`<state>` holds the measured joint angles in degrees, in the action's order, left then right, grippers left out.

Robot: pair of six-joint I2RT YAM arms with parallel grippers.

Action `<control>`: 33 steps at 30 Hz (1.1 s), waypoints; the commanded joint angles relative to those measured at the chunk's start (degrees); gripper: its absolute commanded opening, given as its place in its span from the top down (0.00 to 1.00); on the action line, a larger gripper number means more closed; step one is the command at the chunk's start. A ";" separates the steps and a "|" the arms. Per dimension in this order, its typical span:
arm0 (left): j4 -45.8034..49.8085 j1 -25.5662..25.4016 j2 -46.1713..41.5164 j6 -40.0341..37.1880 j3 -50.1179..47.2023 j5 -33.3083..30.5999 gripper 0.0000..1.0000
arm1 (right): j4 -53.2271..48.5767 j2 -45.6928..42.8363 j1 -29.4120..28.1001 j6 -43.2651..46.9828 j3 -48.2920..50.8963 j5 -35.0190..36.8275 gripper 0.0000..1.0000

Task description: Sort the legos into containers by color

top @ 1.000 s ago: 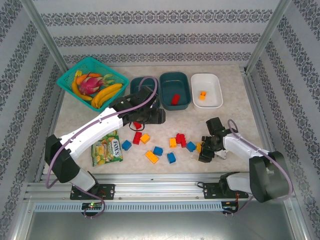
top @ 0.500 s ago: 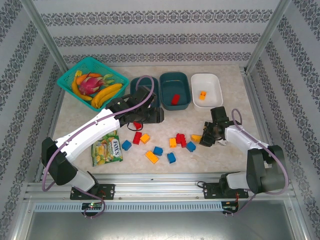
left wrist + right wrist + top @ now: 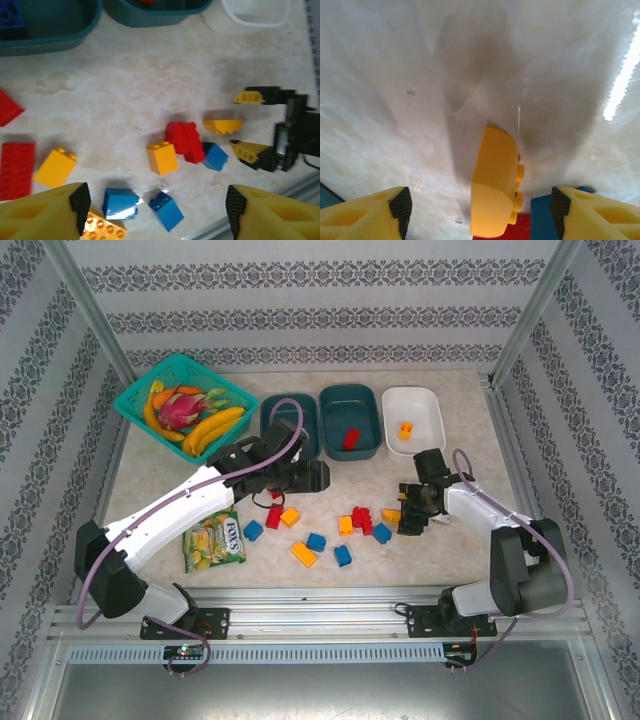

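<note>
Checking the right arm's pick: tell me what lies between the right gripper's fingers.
A yellow lego lies between the open fingers of the right gripper, touching neither. The right wrist view shows it, and so does the left wrist view.

There is one turquoise mesh basket point(image 3: 180, 405) with one dragon fruit point(image 3: 180, 402) in it, and one green snack packet point(image 3: 213, 536) in front of the basket. To the basket's right stand three tubs: two dark teal tubs point(image 3: 272, 425) point(image 3: 365, 415) and one white tub point(image 3: 425, 415). Loose on the table in front of the basket and to its right lie four blue legos point(image 3: 253, 530) point(image 3: 316, 541) point(image 3: 343, 556) point(image 3: 381, 532) and four yellow-orange legos point(image 3: 290, 516) point(image 3: 303, 554) point(image 3: 345, 524) point(image 3: 391, 515). There are also two separate red legos point(image 3: 7, 107) point(image 3: 17, 170), plus a red clump point(image 3: 185, 142) that may be one brick or two. Each tub holds a single brick: blue point(image 3: 10, 15), red point(image 3: 350, 438), orange point(image 3: 405, 429).
</note>
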<state>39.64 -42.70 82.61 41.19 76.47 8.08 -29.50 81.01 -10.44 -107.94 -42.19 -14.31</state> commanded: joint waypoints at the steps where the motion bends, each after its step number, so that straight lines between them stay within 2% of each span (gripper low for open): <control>1: -10.16 -0.63 -3.90 -0.13 -3.18 8.81 0.23 | -1.14 1.76 -1.00 1.09 -0.90 -0.44 0.27; 3: -12.57 -0.71 -4.92 -0.93 -4.98 12.73 0.23 | -0.82 3.15 -1.22 1.22 -1.81 -0.85 0.29; 6: -13.11 -0.65 -5.91 -1.72 -6.30 15.00 0.23 | -0.66 4.98 -1.68 1.53 -3.19 -1.01 0.34; 12: -12.56 -0.65 -6.28 -1.99 -6.10 14.37 0.23 | 1.73 7.12 -3.30 -0.50 -3.50 -1.47 0.47; 15: -13.04 -0.67 -5.90 -1.67 -5.98 14.26 0.23 | 1.64 8.10 -3.82 -0.77 -4.35 -1.47 0.51; 19: -12.96 -0.71 -5.79 -1.70 -5.56 14.13 0.23 | 1.57 8.60 -3.91 -0.50 -4.80 -0.63 0.67; 22: -12.75 -0.72 -5.66 -1.94 -5.18 13.95 0.23 | 0.84 7.97 -3.87 0.45 -5.26 0.38 0.74; 24: -12.66 -0.72 -5.54 -1.83 -4.95 13.57 0.23 | -1.43 6.56 -3.72 2.61 -6.84 2.61 0.80; 28: -13.56 -0.63 -4.89 -0.88 -4.01 13.11 0.23 | -7.53 3.46 -2.57 10.70 -12.17 7.04 0.84; 33: -13.95 0.02 -1.20 -0.21 1.47 12.82 0.24 | -13.63 0.02 1.16 27.93 -22.00 15.89 0.86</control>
<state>28.64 -42.70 79.57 40.60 73.71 21.15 -37.60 83.59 -11.40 -92.88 -59.29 -6.33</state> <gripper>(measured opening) 0.765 0.236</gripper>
